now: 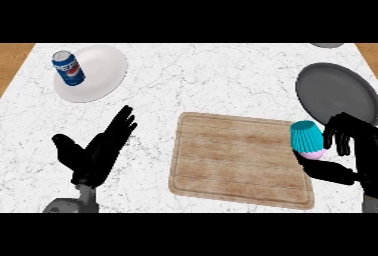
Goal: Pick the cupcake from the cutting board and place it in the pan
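The cupcake [307,139] is seen, one in number, clamped in the right hand [353,150] at the right edge of the cutting board [236,160]. It is tilted, with its teal wrapper turned upward and its pink icing turned downward. The fingers [341,134] are curled round its right side and the thumb is laid beneath it. Whether the cupcake touches the board cannot be told; it is shown over the board's upper right corner, just below the pan.

One pan [336,90], dark grey and round, is placed on the white marbled worktop [221,80] at the right, near the board's upper right corner. One cutting board, of pale wood, is laid in the middle of the worktop.

The left hand [100,150] is shown at the lower left, its fingers straight and apart, with nothing held, well apart from the board.

One white plate [100,75] is set at the upper left, and one blue cola can [68,67] is seen at its left part.
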